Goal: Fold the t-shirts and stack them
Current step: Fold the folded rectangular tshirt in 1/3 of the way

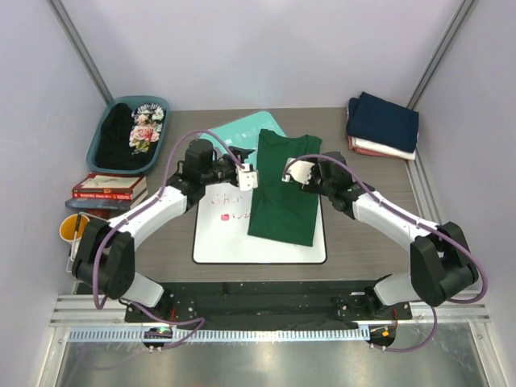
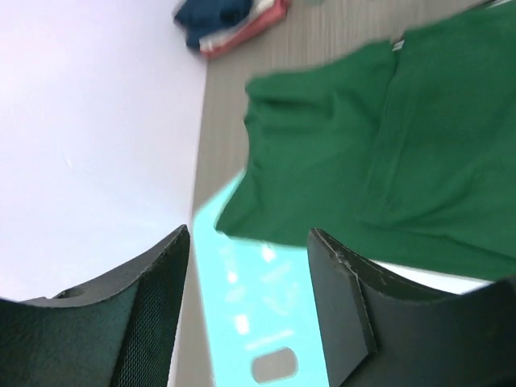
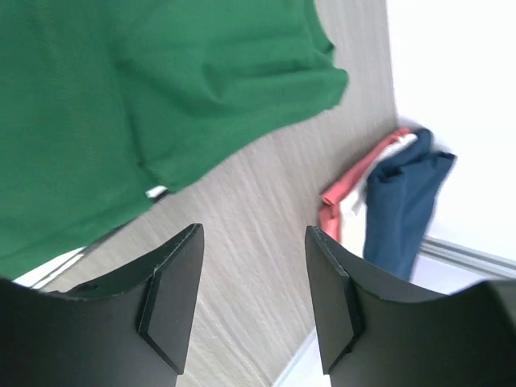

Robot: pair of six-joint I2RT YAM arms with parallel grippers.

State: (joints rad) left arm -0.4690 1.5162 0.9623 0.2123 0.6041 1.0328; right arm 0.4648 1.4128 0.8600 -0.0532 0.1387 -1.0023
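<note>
- The left gripper (image 1: pixel 248 177) and right gripper (image 1: pixel 289 173) are spread apart and empty, over the smooth dark green t-shirt (image 1: pixel 282 193) on the whiteboard (image 1: pixel 218 238).
- A teal oval tub (image 1: pixel 158 101) holds a crumpled black floral-print t-shirt (image 1: pixel 142 129).
- The folded stack (image 1: pixel 383 122) sits at the far right.

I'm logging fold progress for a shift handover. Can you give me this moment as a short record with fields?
shirt in work: dark green t-shirt, folded to a long strip, on the whiteboard
left gripper: open, empty, at the shirt's left edge
right gripper: open, empty, above the shirt
folded stack: navy on top, white and reddish under it, far right corner
waiting: black floral t-shirt in the teal basket, far left
</note>
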